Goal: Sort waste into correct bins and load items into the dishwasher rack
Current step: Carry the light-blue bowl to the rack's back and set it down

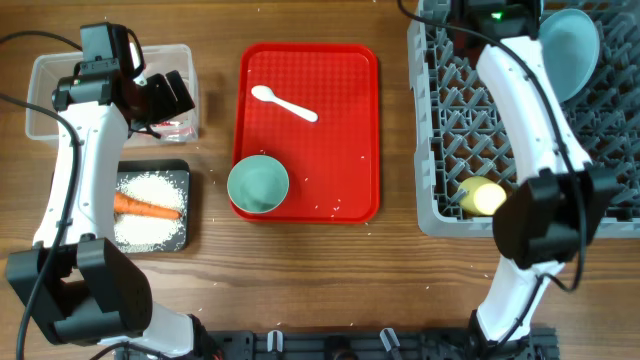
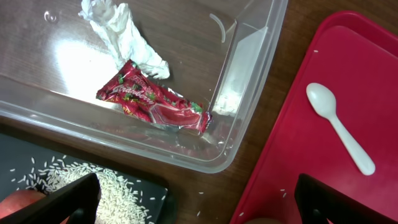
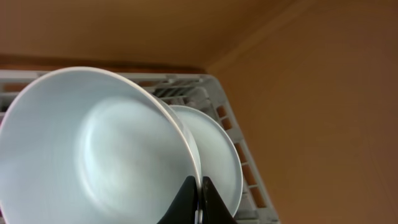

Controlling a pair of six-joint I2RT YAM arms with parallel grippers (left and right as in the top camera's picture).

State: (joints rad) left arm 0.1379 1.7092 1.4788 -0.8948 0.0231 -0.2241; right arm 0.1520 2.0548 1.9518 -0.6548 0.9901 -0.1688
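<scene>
My left gripper [image 1: 172,100] [image 2: 199,208] is open and empty, above the right edge of the clear tub [image 1: 45,70] [image 2: 249,74]. The red-and-white wrapper [image 2: 152,102] lies in the tub beside a crumpled white tissue [image 2: 124,34]. The black tray [image 1: 186,170] holds rice [image 1: 150,225] [image 2: 109,190] and the carrot [image 1: 148,209]. A white plastic spoon [image 1: 285,103] [image 2: 339,124] and a pale-blue bowl [image 1: 258,185] sit on the red tray [image 1: 350,120]. My right gripper [image 3: 199,202] is shut on the rim of a bowl [image 3: 93,143] [image 1: 570,50] in the grey rack [image 1: 450,140], in front of the plate [image 3: 221,155]. The yellow cup [image 1: 482,197] lies in the rack.
Stray rice grains lie on the red tray's lower part [image 1: 325,208] and on the wood between the trays [image 2: 202,193]. The right arm [image 1: 525,120] stretches across the rack and hides part of it.
</scene>
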